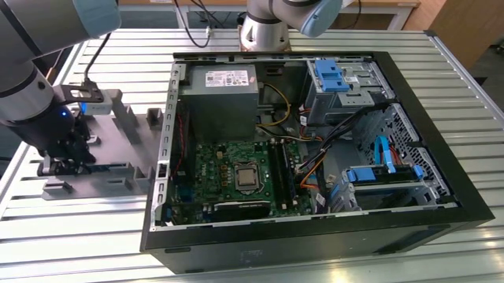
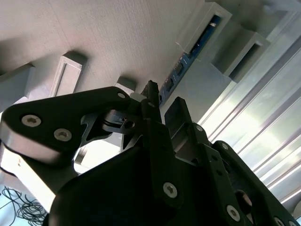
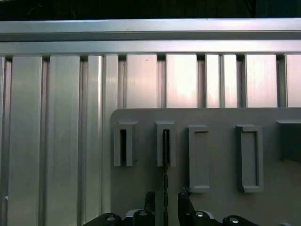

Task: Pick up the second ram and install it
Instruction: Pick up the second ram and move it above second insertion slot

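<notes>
Your gripper [image 3: 166, 195] hangs low over the grey fixture [image 3: 221, 117], on the exterior view's left of the open case [image 1: 441, 197]. Its jaws stand spread, one finger each side of the ram [image 3: 165, 155], which stands on edge in a fixture slot, with a slim gap on either side
</notes>
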Motion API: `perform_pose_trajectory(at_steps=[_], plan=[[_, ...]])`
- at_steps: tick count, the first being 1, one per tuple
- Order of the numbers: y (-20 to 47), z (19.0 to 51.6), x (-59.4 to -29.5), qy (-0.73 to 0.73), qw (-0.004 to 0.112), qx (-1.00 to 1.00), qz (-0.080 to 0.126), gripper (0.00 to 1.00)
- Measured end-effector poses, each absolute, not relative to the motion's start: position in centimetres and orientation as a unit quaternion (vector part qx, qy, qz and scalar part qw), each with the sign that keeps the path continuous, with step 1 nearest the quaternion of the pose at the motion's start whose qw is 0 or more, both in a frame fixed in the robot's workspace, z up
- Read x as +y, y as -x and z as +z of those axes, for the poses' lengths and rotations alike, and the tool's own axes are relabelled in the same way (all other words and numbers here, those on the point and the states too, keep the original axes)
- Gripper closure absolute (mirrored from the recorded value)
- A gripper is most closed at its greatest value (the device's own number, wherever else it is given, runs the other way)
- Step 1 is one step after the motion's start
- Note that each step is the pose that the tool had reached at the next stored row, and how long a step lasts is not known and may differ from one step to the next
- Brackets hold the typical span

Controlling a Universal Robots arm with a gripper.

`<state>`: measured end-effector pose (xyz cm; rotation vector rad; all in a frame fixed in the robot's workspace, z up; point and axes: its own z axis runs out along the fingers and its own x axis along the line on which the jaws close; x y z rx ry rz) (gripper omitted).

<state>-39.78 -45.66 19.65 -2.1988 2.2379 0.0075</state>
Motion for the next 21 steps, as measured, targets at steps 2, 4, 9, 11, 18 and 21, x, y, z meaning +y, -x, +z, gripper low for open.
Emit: perform_pose_trajectory(at_steps=[2, 4, 9, 11, 18, 21], plan=[[39.78, 19.52, -45.67, 0.701, 0.002, 0.713, 0.003, 0.67], [39.78, 19.37, -45.69, 0.701, 0.003, 0.713, 0.003, 0.67], [39.78, 19.22, -45.7, 0.702, 0.003, 0.713, 0.004, 0.67], [39.78, 19.2, -45.7, 0.702, 0.003, 0.713, 0.004, 0.68], [39.78, 19.04, -45.71, 0.702, 0.004, 0.712, 0.004, 0.75], [39.78, 19.02, -45.71, 0.702, 0.003, 0.712, 0.004, 0.75]])
